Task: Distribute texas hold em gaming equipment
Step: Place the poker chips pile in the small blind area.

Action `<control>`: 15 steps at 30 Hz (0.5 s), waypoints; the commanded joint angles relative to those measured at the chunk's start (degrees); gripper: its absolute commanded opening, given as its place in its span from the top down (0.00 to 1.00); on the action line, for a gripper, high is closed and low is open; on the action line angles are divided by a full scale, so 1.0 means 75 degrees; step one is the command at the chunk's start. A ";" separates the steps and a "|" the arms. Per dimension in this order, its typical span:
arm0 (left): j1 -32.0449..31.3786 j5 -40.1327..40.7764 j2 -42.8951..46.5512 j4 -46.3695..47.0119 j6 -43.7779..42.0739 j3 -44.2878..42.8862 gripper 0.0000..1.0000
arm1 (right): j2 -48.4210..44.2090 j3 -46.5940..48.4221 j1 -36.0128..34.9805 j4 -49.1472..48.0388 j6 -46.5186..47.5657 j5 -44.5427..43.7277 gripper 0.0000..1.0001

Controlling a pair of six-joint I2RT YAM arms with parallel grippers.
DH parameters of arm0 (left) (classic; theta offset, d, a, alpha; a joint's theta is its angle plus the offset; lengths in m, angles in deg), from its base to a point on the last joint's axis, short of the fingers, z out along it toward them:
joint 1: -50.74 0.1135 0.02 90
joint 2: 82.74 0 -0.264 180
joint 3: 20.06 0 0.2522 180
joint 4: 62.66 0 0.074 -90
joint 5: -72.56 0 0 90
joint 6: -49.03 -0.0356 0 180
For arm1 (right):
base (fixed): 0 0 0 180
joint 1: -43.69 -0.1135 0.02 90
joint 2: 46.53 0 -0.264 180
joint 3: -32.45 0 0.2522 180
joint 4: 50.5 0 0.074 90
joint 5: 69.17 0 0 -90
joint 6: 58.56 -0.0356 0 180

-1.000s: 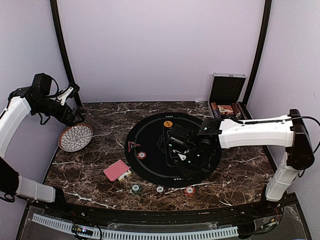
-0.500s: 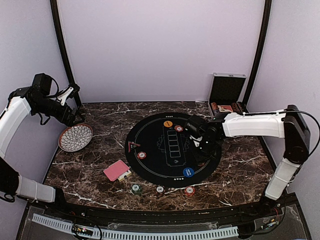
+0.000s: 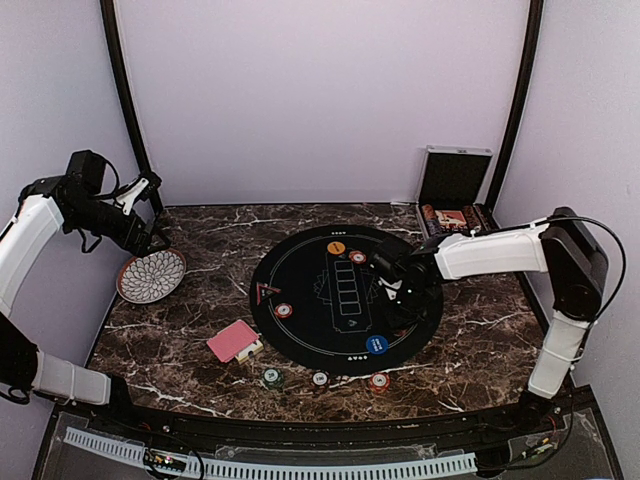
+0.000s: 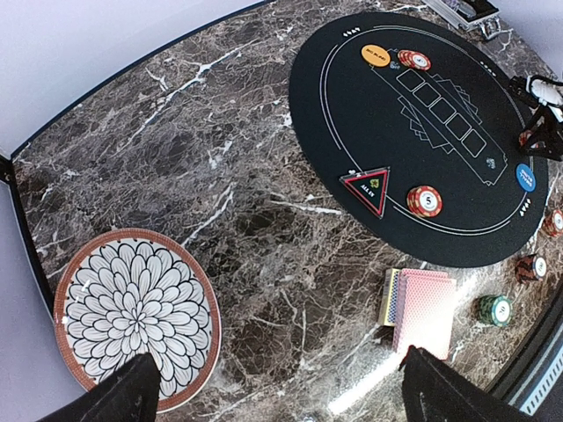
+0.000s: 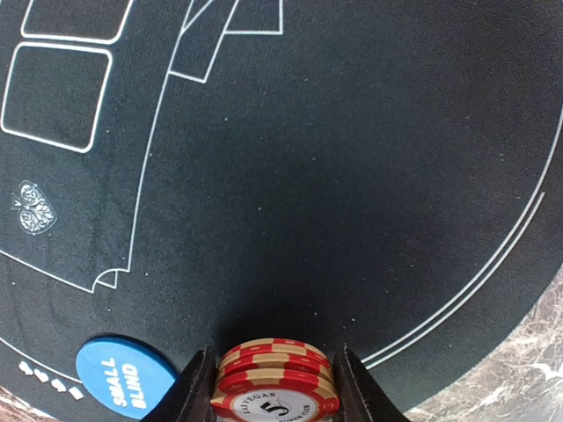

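so the red chip stack (image 5: 274, 384) is pinched right between the right fingers (image 5: 197, 389) over the mat (image 5: 352, 176), left fingers (image 4: 132, 392) gaping way off by the plate (image 4: 70, 290).

Lab test booth: plain lilac walls (image 3: 320, 100), black frame posts (image 3: 125, 100), marble tabletop (image 3: 200, 262).

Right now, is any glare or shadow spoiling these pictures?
Left wrist view: a bright glare streak on the marble table beside the red-backed cards. Right wrist view: a dark shadow lies on the black mat just beyond the red chip stack between the jaws. Top view: evenly lit and sharp.
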 commanded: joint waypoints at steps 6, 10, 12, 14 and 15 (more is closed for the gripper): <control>0.0004 -0.0082 0.0149 -0.0261 -0.0151 0.0007 0.01 | -0.0176 -0.0583 0.0032 -0.0300 -0.0055 0.0344 0.86; -0.0004 -0.0046 0.0126 -0.0251 -0.0165 0.0000 0.01 | -0.0420 -0.0763 0.0016 -0.0220 -0.0090 0.0404 0.86; 0.0000 -0.0047 0.0114 -0.0243 -0.0157 -0.0001 0.01 | -0.0463 -0.0843 0.0021 -0.0217 -0.0099 0.0489 0.86; 0.0006 -0.0061 0.0118 -0.0246 -0.0154 0.0004 0.01 | -0.0469 -0.0916 0.0000 -0.0199 -0.0112 0.0544 0.85; 0.0000 -0.0060 0.0122 -0.0251 -0.0154 0.0009 0.01 | -0.0482 -0.0945 -0.0013 -0.0202 -0.0125 0.0549 0.85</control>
